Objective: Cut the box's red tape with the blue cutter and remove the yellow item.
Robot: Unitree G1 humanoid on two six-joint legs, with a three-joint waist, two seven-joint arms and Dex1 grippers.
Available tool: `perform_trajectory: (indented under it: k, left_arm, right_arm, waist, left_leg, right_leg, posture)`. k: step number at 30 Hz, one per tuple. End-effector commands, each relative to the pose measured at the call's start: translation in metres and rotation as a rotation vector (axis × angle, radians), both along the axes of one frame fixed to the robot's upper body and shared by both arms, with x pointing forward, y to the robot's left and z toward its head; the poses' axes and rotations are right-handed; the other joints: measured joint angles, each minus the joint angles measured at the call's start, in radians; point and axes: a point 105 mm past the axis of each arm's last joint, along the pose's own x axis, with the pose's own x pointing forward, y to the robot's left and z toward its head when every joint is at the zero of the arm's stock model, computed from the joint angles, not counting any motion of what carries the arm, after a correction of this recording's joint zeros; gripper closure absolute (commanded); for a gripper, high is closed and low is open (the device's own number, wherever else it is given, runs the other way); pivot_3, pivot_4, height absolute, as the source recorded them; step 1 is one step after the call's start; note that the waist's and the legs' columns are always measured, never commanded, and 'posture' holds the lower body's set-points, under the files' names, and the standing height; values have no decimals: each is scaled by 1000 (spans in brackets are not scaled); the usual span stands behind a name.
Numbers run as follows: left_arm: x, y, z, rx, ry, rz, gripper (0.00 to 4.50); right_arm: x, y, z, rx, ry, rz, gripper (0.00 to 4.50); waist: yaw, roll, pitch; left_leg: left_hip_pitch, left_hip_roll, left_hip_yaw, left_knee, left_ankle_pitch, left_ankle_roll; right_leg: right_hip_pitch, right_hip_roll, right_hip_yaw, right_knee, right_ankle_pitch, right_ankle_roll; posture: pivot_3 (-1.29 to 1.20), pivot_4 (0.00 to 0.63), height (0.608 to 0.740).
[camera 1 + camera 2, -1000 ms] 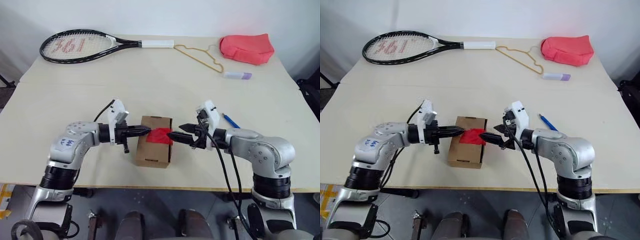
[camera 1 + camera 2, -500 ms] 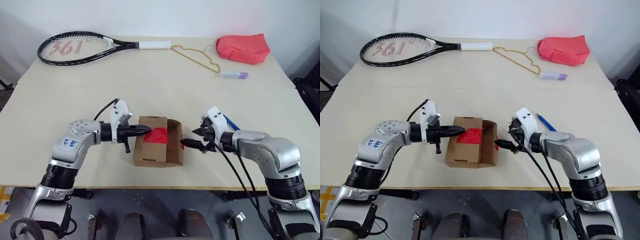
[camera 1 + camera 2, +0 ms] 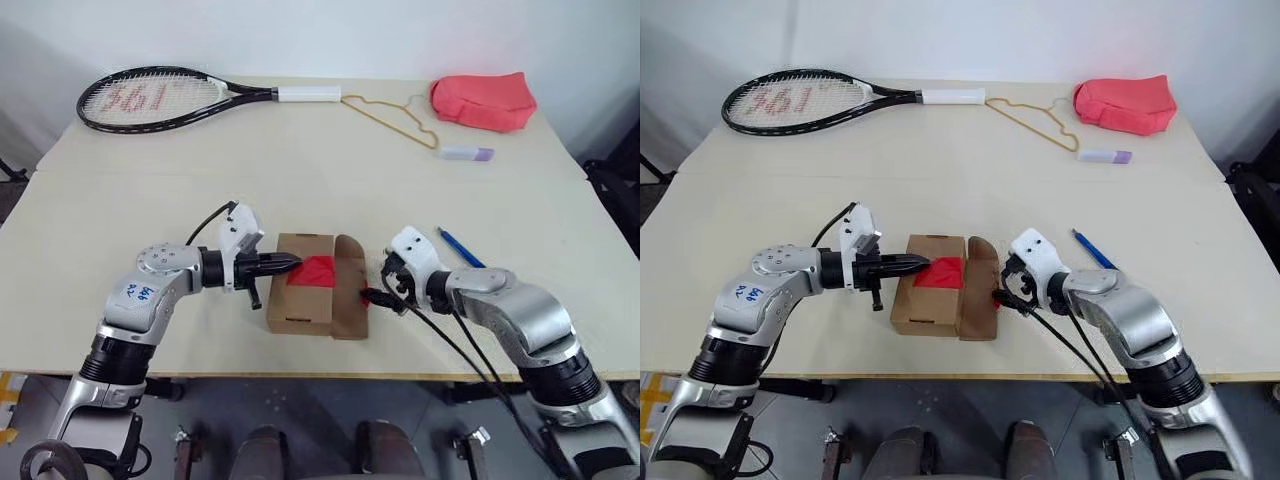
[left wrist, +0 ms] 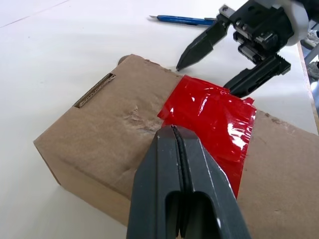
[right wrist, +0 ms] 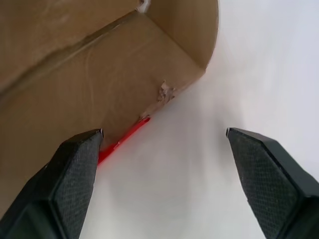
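The brown cardboard box (image 3: 298, 300) stands near the table's front edge, with the wrinkled red tape (image 3: 318, 272) on its top. Its right flap (image 3: 350, 290) hangs open, outward to the right. My left gripper (image 3: 290, 262) is shut, and its tip (image 4: 172, 128) rests on the box top at the tape's edge. My right gripper (image 3: 372, 296) is open, low beside the opened flap, one finger (image 5: 75, 164) at the flap's outer edge. The blue cutter (image 3: 460, 246) lies on the table behind my right arm. The yellow item is hidden.
At the back of the table lie a tennis racket (image 3: 170, 95), a thin wire hanger (image 3: 395, 115), a red fabric pouch (image 3: 482, 100) and a white-and-purple tube (image 3: 465, 153). The box sits close to the table's front edge (image 3: 320, 375).
My right gripper has left the tape, moving down and to the right. The box's right flap has swung open and outward. The left gripper has stayed on the box top.
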Motion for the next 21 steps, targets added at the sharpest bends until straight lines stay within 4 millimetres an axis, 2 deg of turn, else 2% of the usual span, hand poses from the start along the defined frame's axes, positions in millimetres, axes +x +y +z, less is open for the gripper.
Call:
perform_trajectory:
  k: [1, 3, 10, 13, 16, 21]
  left_arm:
    - [-4, 4, -24, 51, 86, 22, 4500]
    - [-3, 4, -24, 52, 84, 22, 4500]
    - [-1, 4, -24, 54, 77, 22, 4500]
    - [-1, 6, -23, 56, 70, 22, 4500]
    - [-2, 11, -21, 56, 60, 28, 4500]
    - [-5, 16, -21, 55, 51, 35, 4500]
  right_arm:
    - [-11, 7, -9, 185, 206, 2, 359]
    - [-10, 12, -9, 311, 300, -26, 359]
    - [-7, 28, -14, 313, 416, 32, 359]
    - [0, 34, -22, 210, 431, 39, 1268]
    - [2, 47, -21, 246, 495, 69, 2299]
    - [7, 52, -21, 269, 587, 61, 3978]
  waist:
    - [0, 0, 0]
    - [-1, 0, -1]
    - [-3, 3, -3]
    - [-11, 4, -4]
    - [-22, 3, -5]
    - [-30, 3, -5]
  left_leg:
    - [0, 0, 0, 0, 0, 0]
    - [0, 0, 0, 0, 0, 0]
    - [1, 0, 0, -1, 0, 0]
    - [2, 0, 1, -1, 0, 0]
    - [2, 1, 1, -1, 0, 0]
    - [6, 1, 2, -5, 0, 0]
  right_leg:
    - [0, 0, 0, 0, 0, 0]
    - [0, 0, 0, 0, 0, 0]
    - [0, 1, 0, 0, 0, 0]
    - [0, 1, 1, 1, 0, 0]
    - [0, 1, 1, 2, 0, -1]
    - [0, 1, 2, 2, 0, -1]
  posture:
    - [0, 150, 740]
    - [0, 150, 740]
    - [0, 150, 740]
    - [0, 150, 740]
    - [0, 150, 740]
    - [0, 150, 740]
